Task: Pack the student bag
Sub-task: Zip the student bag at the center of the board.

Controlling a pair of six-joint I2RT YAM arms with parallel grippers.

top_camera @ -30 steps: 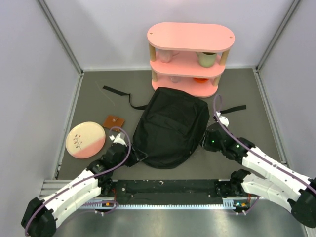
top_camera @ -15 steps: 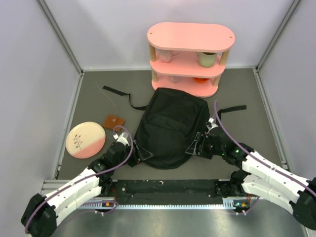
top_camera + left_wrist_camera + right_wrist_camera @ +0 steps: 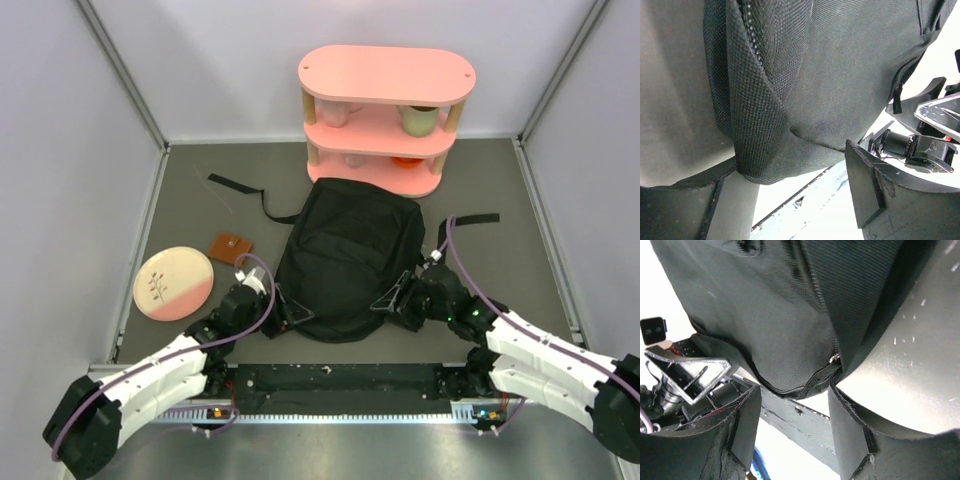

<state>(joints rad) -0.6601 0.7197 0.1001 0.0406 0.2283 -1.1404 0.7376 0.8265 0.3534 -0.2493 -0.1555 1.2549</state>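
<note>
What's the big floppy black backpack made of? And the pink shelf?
The floppy black backpack looks like woven fabric, maybe nylon: close up, a matte criss-cross weave shows. The pink oval shelf looks like painted wood, smooth and matte, though it might be plastic.

Plain pale grey walls [image 3: 60, 150] enclose a dark grey worktop [image 3: 500, 190], with a pink three-tier shelf [image 3: 386, 75] at the back.

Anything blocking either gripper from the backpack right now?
Nothing visible. The left gripper and right gripper are open at the near corners of the backpack; each wrist view shows only bag fabric inside the jaws.
</note>
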